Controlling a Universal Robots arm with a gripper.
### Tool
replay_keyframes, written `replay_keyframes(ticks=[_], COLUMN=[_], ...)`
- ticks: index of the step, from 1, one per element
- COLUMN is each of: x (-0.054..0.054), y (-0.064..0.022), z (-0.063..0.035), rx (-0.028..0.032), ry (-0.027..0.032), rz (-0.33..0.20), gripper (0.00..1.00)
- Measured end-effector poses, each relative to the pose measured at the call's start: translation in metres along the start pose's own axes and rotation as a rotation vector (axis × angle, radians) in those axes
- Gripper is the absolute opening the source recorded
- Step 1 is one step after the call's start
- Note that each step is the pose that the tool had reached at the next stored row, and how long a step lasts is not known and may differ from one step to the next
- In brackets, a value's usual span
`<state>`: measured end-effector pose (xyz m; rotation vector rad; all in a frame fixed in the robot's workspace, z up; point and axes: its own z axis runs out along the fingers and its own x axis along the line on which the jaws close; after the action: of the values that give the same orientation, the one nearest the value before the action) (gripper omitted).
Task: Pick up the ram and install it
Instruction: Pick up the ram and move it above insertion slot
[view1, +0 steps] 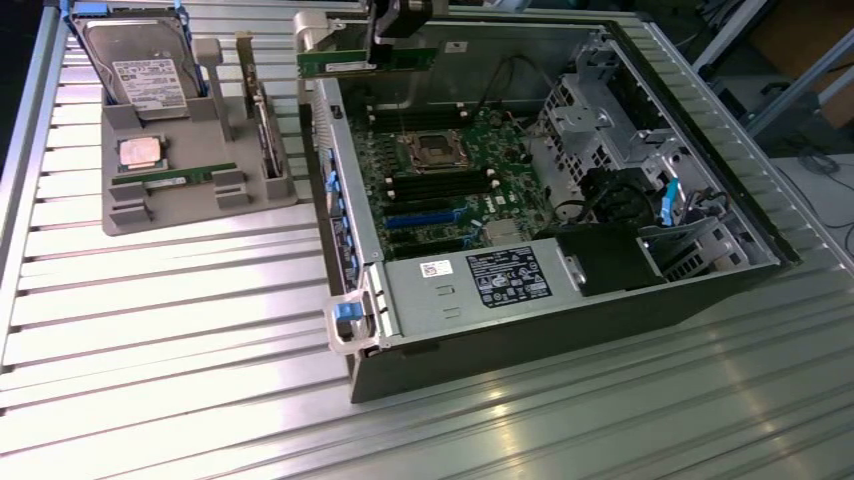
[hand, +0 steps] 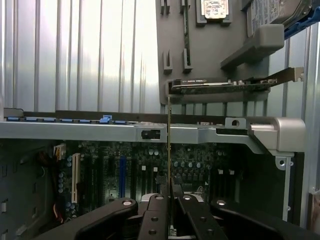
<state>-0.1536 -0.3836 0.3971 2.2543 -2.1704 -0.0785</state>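
Note:
The ram (view1: 358, 63), a thin green circuit-board stick, hangs in my gripper (view1: 394, 42) over the back left rim of the open computer case (view1: 350, 170) in the exterior view. In the wrist view the ram (hand: 169, 145) is edge-on, a thin line rising from between the black fingers (hand: 186, 210) of my gripper (hand: 169, 194), which is shut on it. The motherboard (hand: 145, 170) lies beyond the fingers. The black memory slots (view1: 434, 185) sit beside the CPU socket (view1: 434, 150). A second, similar stick (view1: 187, 177) lies flat in the grey holder tray (view1: 200, 205).
The grey tray also holds a hard drive (view1: 140, 60), a square silver CPU (view1: 140, 152) and an upright expansion card (view1: 260, 120). Inside the case are the power supply (view1: 467, 285), drive cages (view1: 601, 110) and cables. The case stands on a ribbed metal table (view1: 174, 330).

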Motion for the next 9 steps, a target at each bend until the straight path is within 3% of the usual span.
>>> replay_keyframes(ticks=[9], x=[0.0004], y=[-0.0109], z=[-0.0005], rx=[0.0], ry=[0.0001], rz=[0.0], gripper=[0.13])
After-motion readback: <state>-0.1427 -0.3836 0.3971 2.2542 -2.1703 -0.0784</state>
